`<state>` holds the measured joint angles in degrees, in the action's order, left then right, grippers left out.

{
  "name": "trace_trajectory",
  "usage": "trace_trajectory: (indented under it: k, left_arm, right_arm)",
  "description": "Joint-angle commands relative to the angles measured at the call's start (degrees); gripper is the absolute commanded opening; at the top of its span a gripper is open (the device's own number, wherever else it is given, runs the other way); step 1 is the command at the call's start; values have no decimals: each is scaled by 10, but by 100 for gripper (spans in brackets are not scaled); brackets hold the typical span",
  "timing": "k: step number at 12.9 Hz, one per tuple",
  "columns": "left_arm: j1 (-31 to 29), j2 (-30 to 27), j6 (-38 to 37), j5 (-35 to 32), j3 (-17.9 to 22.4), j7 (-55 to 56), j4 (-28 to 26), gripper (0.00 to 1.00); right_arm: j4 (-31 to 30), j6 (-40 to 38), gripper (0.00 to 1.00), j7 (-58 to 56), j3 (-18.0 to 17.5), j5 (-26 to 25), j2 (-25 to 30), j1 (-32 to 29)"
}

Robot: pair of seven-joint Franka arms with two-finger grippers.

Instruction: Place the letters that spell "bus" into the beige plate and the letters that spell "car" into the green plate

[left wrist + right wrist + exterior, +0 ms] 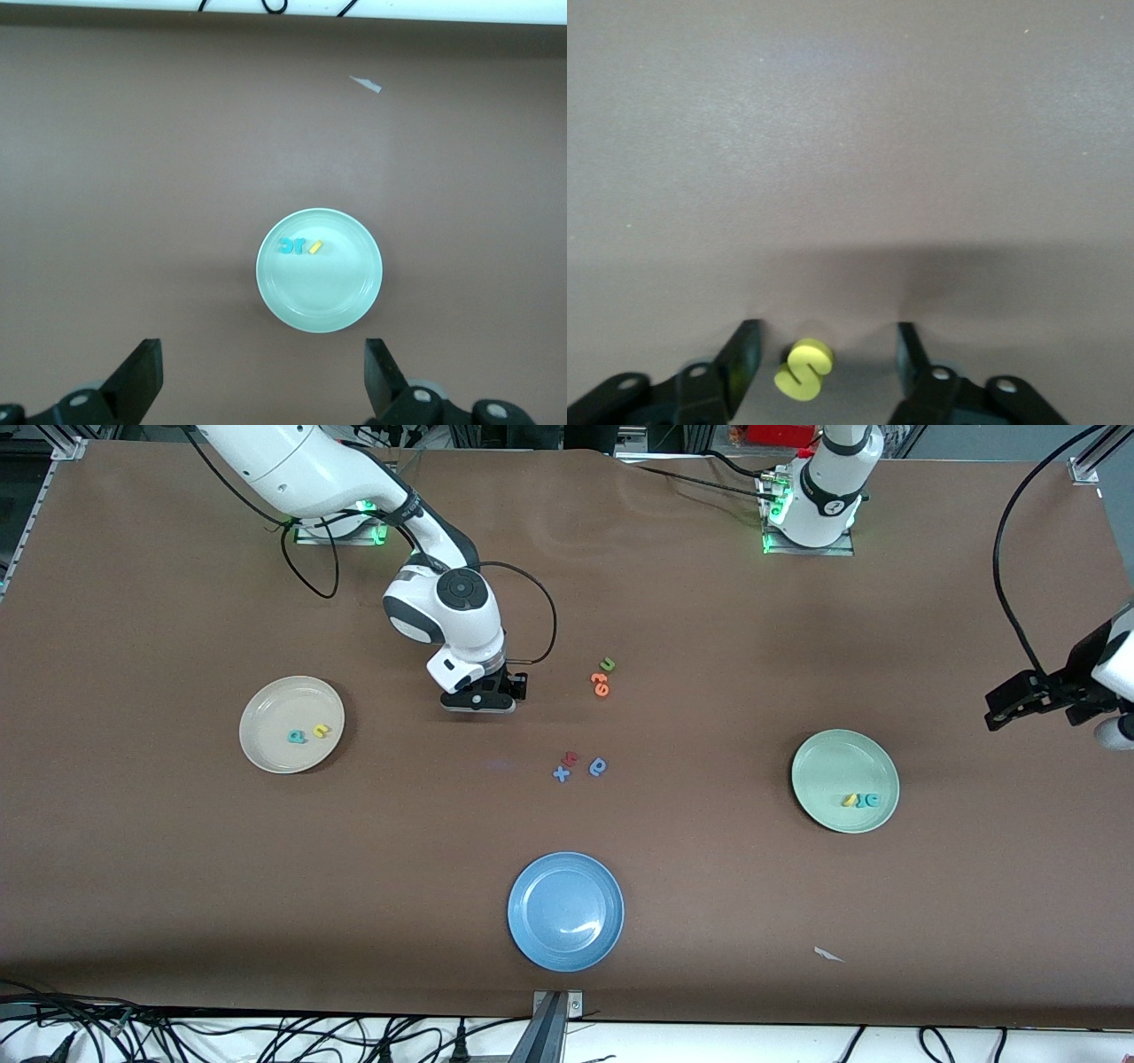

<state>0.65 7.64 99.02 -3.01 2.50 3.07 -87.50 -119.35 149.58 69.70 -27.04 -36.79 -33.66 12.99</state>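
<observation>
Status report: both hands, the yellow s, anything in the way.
Right hand open, straddling yellow s on the table. Left hand open, waiting above green plate. Nothing blocking.

A matt brown table cover [177,886] with a faint grainy texture. Under the right gripper [824,359], whose black fingers [740,354] look like dull plastic, lies a soft, matt yellow foam letter s [804,369]. The blue plate [565,911] shines glossy. The green plate [319,270] below the left gripper [261,372] looks smooth with a soft sheen.
</observation>
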Motion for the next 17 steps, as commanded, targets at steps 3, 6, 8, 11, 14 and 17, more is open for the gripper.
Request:
trace_trajectory:
  k: [3, 6, 8, 11, 14, 17]
  left_arm:
    - [1, -23, 18, 27, 9, -5, -50, 100]
    - [-2, -16, 14, 30, 8, -4, -42, 100]
    - [0, -16, 14, 31, 7, -4, -42, 100]
    - [1, -14, 14, 31, 7, -4, -41, 100]
    - [4, -13, 14, 31, 7, -4, -42, 100]
    - [2, -13, 14, 31, 7, -4, -41, 100]
  right_arm:
    - [-14, 4, 23, 19, 3, -11, 3, 9]
    - [-13, 4, 3, 18, 3, -11, 3, 9]
    - [-13, 4, 0, 18, 3, -11, 3, 9]
    - [-14, 3, 57, 19, 3, -10, 4, 9]
    - [-32, 3, 99, 39, -1, -11, 26, 9]
    - [-68, 4, 99, 40, -11, -10, 58, 8]
